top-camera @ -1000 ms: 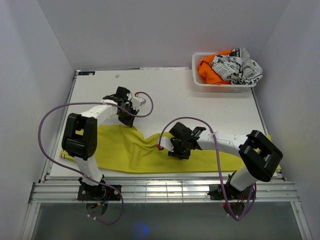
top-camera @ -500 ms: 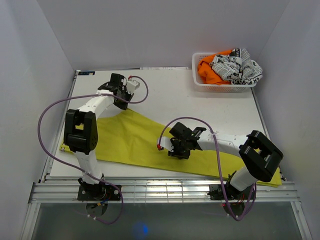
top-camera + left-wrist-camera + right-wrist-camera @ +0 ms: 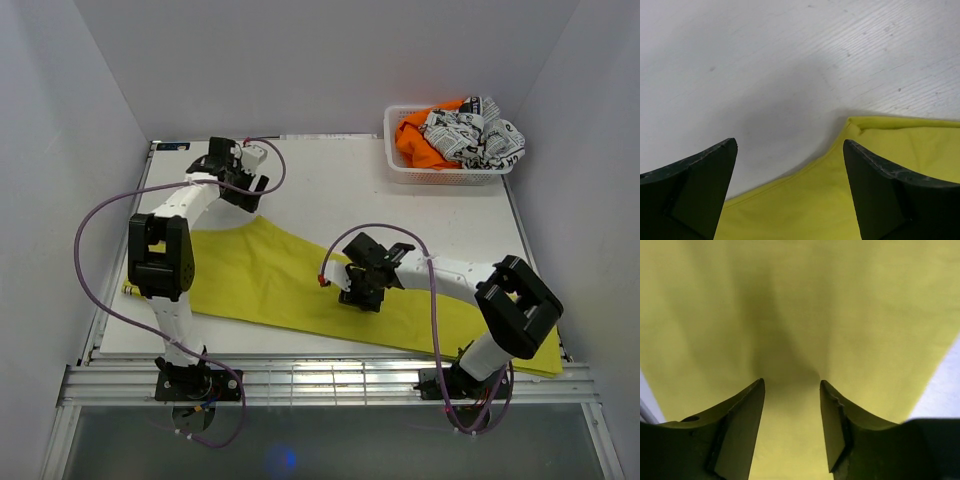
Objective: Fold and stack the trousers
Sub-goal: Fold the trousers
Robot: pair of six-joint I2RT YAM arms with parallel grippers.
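Note:
The mustard-yellow trousers (image 3: 250, 280) lie flat across the near half of the table, from the left edge to the near right corner. My left gripper (image 3: 243, 192) hovers just beyond their far corner. In the left wrist view that gripper (image 3: 790, 144) is open, holding nothing, with the trousers' corner (image 3: 900, 150) lying on the white table below. My right gripper (image 3: 358, 298) sits on the middle of the cloth. In the right wrist view its jaws (image 3: 792, 382) stand apart over the trousers (image 3: 800, 300), with a soft crease at the fingertips.
A white basket (image 3: 400, 165) stands at the far right corner, holding an orange garment (image 3: 415, 140) and a black-and-white printed cloth (image 3: 475, 135). Purple cables loop from both arms. The trousers' right end hangs at the near table edge (image 3: 540, 355).
The left gripper carried the trousers' corner away from me, spreading the bunched cloth flat, then opened and let go. The right gripper's jaws widened on the cloth.

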